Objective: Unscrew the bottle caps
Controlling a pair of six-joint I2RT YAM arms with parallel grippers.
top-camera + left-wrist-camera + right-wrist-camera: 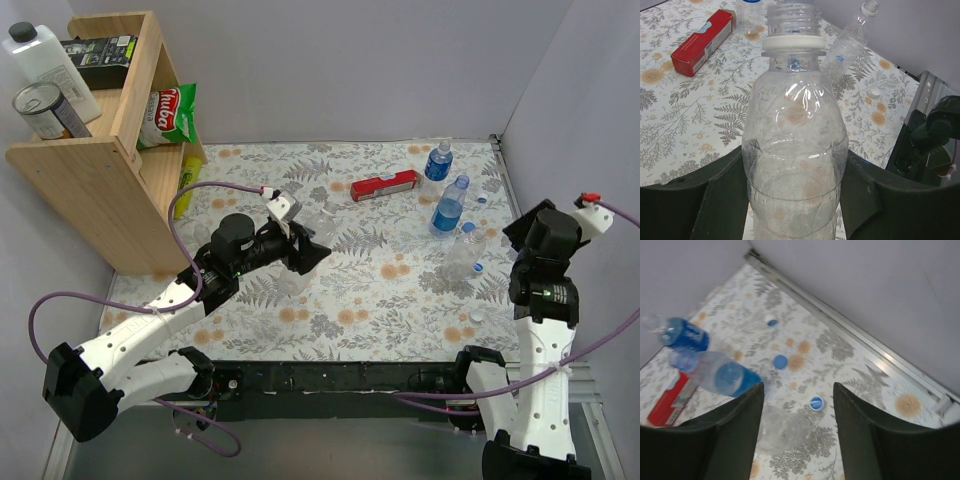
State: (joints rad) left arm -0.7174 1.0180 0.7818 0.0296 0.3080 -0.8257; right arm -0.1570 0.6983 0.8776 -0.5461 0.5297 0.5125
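Left end effector (795,210): clenched on a clear bottle (795,150), one dark finger on each side of its lower body.
Clear bottle: upright and crinkly; its neck threads are bare, with a whitish ring just below them.
Right end effector (797,430): released, fingers spread with nothing between them, hanging above the right side of the worktop (380,300).
Whitish cap (873,93): lies loose on the floral worktop, near the right arm's base and apart from any bottle.
Blue caps: three lie loose below the right wrist, one plain (780,361), one with a pale centre (816,403) and one farther back.
Blue-labelled bottles (450,207): stand at the right rear. Whether their caps are on, I cannot tell.
Tilted bottle (850,45): clear, neck threads bare, near the blue-labelled pair.
Red box (385,185): lies flat toward the back, left of the bottles.
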